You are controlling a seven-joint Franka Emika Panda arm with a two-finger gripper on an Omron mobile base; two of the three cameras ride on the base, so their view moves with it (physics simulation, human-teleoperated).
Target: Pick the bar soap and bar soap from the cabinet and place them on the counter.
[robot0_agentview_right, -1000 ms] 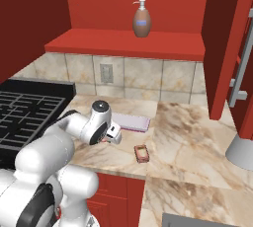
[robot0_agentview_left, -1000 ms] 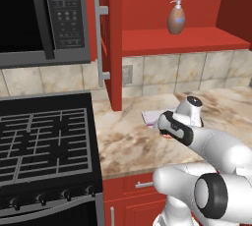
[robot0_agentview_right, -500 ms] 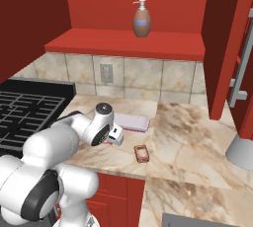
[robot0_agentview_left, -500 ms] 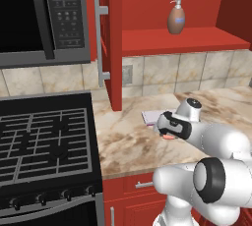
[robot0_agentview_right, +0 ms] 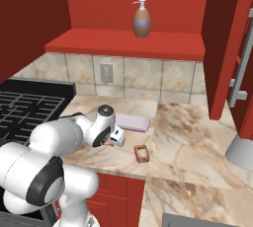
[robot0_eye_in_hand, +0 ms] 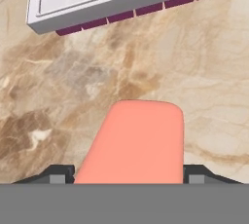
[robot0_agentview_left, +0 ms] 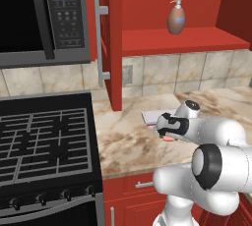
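I've got the gripper low over the counter, fingers clamped on the second bar soap for set-down near the first soap.

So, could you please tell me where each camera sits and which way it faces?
Left base view: behind the arm's left, facing stove and counter; arm lower right.
Right base view: behind its right, facing shelf and pump bottle; arm lower left.
Hand view: on the hand, facing down at a bar soap between the jaws.
Both base views share the lavender pad.
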